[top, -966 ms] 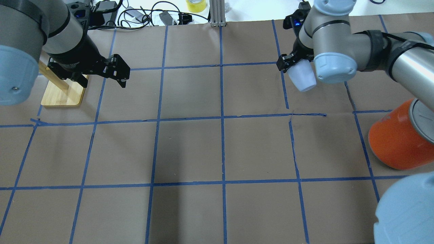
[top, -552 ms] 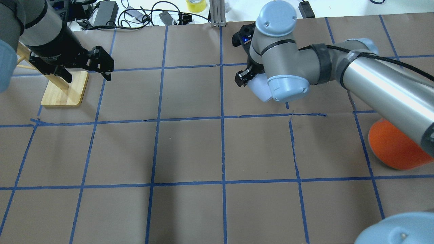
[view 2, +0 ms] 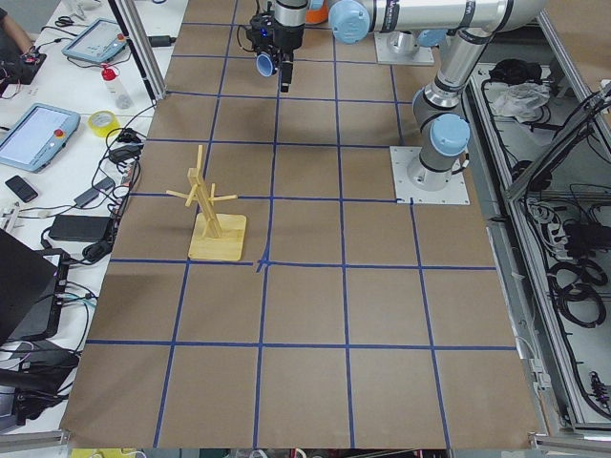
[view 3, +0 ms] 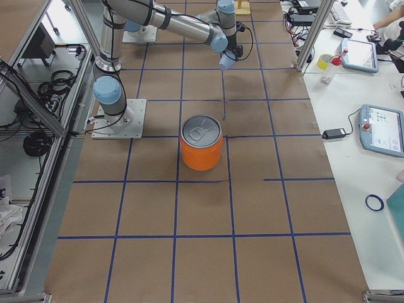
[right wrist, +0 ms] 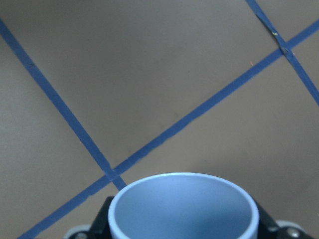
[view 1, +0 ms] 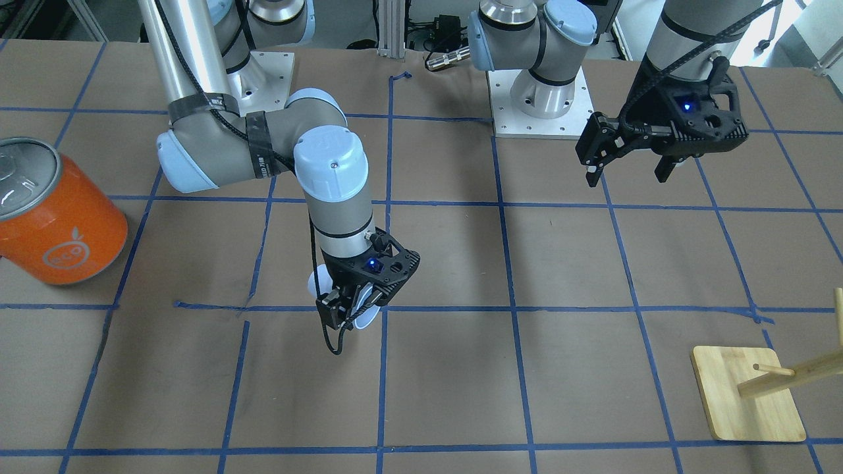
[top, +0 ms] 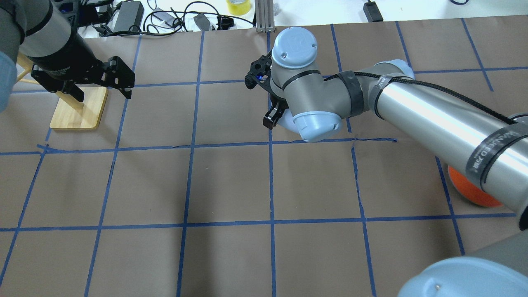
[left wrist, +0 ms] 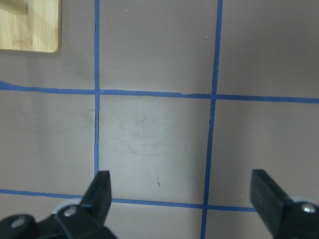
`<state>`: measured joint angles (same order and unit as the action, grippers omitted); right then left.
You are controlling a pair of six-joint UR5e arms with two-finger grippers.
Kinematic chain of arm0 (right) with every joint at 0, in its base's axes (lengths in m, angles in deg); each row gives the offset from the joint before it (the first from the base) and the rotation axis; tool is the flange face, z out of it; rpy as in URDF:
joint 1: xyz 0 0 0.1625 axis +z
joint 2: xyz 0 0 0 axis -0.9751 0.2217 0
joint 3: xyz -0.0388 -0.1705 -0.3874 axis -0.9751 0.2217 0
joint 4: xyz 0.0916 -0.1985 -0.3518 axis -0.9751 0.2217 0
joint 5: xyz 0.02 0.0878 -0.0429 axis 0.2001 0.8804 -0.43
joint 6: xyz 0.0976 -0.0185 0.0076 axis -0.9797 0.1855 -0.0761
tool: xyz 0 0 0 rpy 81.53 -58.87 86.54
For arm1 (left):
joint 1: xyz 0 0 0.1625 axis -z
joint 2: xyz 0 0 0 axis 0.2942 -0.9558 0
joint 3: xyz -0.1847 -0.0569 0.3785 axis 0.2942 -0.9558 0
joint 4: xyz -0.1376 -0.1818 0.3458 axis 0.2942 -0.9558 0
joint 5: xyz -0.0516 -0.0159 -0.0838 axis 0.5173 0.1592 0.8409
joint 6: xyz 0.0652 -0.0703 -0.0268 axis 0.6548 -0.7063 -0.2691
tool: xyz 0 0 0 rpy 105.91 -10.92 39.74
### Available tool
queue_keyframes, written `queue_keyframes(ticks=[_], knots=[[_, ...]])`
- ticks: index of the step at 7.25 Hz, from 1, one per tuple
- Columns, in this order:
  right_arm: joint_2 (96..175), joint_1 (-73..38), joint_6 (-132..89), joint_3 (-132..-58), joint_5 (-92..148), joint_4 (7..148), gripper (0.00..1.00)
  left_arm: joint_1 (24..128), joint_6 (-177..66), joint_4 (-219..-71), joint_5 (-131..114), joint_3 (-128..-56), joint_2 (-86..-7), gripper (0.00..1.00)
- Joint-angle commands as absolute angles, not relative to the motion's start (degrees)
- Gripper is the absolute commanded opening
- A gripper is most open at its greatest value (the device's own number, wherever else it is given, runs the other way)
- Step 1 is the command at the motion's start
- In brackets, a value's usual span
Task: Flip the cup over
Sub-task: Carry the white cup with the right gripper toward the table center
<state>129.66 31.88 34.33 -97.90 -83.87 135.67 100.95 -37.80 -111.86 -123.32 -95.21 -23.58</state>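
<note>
Wooden stand (view 1: 747, 395) nearest, untouched. Mid-table: right gripper (view 1: 349, 316) carries the cup (right wrist: 183, 211) clear of the table (view 1: 461, 382), mouth aimed up toward the gripper. Fingers pinch the cup's wall from both sides; exact tilt hard to read. Farther back, left gripper (left wrist: 182, 186) hovers idle — fingers spread wide, holding nothing — parked clear of the work.

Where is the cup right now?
The cup is gripped in the right claw near the table's middle, beside a blue tape crossing; the orange can stands at the front-facing view's left edge.
</note>
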Motion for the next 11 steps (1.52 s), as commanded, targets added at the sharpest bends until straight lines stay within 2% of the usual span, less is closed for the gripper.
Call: queue_keyframes(ticks=[1, 8, 11], knots=[[124.9, 34.1, 43.2, -97.8, -81.9, 141.7, 0.11, 100.6, -37.7, -112.1, -123.2, -95.3, -23.8, 1.00], [122.5, 38.5, 58.9, -95.4, -81.9, 141.6, 0.14, 100.6, -37.9, -111.6, -122.6, -95.8, -23.8, 1.00], [120.6, 38.9, 58.6, -95.5, -81.8, 141.7, 0.20, 100.6, -37.8, -111.6, -122.7, -95.8, -23.8, 1.00]])
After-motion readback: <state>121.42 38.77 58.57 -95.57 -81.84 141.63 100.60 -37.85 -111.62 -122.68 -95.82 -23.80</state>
